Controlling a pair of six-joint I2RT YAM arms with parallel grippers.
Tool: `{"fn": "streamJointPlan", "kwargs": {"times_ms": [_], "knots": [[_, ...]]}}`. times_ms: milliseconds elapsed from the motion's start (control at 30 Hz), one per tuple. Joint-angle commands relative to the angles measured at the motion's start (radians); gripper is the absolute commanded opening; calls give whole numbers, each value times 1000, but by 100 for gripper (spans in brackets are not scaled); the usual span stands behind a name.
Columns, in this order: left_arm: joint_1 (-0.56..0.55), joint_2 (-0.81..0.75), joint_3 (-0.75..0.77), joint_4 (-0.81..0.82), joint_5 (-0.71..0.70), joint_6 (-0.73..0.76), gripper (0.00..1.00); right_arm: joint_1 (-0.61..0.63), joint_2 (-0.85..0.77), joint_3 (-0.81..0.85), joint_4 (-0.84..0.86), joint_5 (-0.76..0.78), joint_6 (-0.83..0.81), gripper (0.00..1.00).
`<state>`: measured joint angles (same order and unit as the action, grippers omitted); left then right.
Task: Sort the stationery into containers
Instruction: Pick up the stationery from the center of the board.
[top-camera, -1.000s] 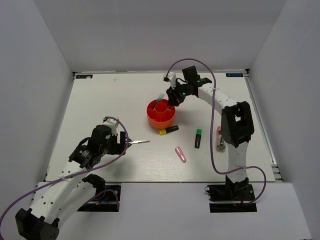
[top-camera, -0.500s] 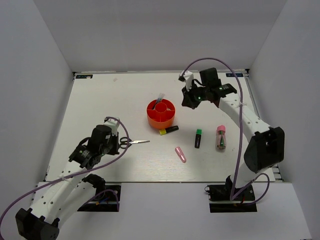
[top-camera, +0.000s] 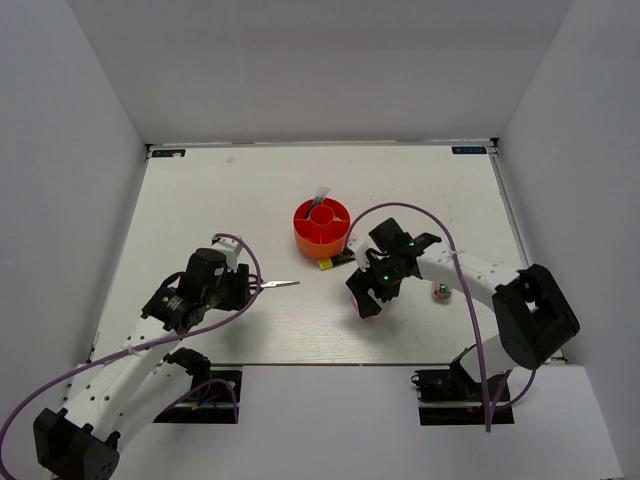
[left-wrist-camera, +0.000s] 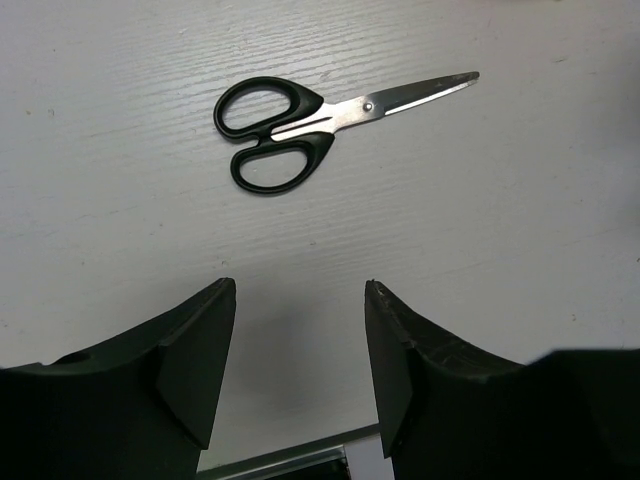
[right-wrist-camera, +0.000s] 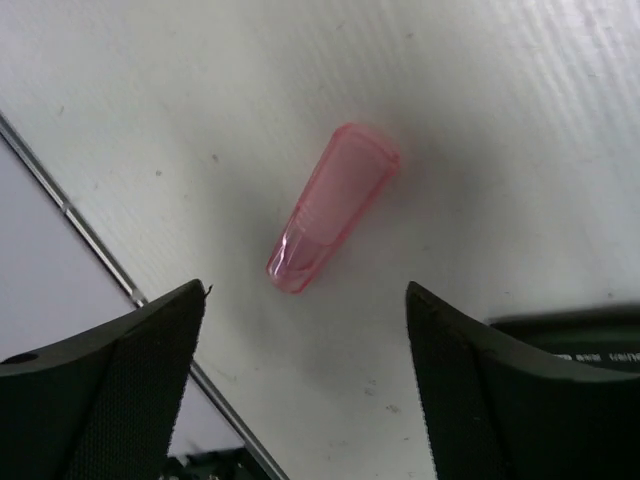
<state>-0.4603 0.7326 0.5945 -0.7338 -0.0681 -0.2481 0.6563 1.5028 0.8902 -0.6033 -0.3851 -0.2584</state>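
**Both grippers spread, each poised over one item**

Left gripper (left-wrist-camera: 297, 335): jaws apart, nothing between them. The black-handled scissors with steel blades (left-wrist-camera: 300, 125) lie flat and closed on the white table (top-camera: 200, 200), just ahead of the fingertips and not touching them. In the left wrist view the handles are at left and the blade tip points right. In the top view the scissors (top-camera: 270, 285) sit just right of the left gripper (top-camera: 240, 288), with the blades pointing towards the table centre.

Right gripper (right-wrist-camera: 305, 330): jaws wide apart, gripping nothing. The pink translucent highlighter (right-wrist-camera: 335, 205) lies flat on the table directly ahead of the gap, at an angle to the fingers (no contact visible). In the top view the right gripper (top-camera: 365, 295) covers most of it, and only a pink end (top-camera: 367, 310) shows.

The round red-orange plastic organizer (top-camera: 320, 243) stands at table centre, well apart from both grippers, with a thin pale item (top-camera: 320, 193) leaning at its far rim. A black marker with a yellow cap (top-camera: 328, 264) lies just in front of it. A pink-capped clear tube (top-camera: 440, 291) lies beside the right forearm
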Motion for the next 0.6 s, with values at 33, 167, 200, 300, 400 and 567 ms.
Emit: {"fn": "streamJointPlan", "kwargs": {"times_ms": [33, 167, 200, 300, 400, 567], "knots": [[3, 4, -5, 1, -10, 1, 65, 32, -61, -46, 168, 97, 123, 77], [5, 17, -5, -1, -7, 0, 65, 78, -36, -88, 232, 217, 177, 59], [5, 17, -5, -3, -7, 1, 65, 107, -29, -102, 267, 266, 208, 53], [3, 17, -5, -4, -10, 3, 65, 161, -6, -102, 313, 410, 252, 46], [6, 14, -5, -4, -13, 1, 65, 190, 17, -92, 312, 486, 284, 46], [5, 14, -4, -6, -12, 3, 65, 220, 36, -99, 324, 492, 295, 55]]}}
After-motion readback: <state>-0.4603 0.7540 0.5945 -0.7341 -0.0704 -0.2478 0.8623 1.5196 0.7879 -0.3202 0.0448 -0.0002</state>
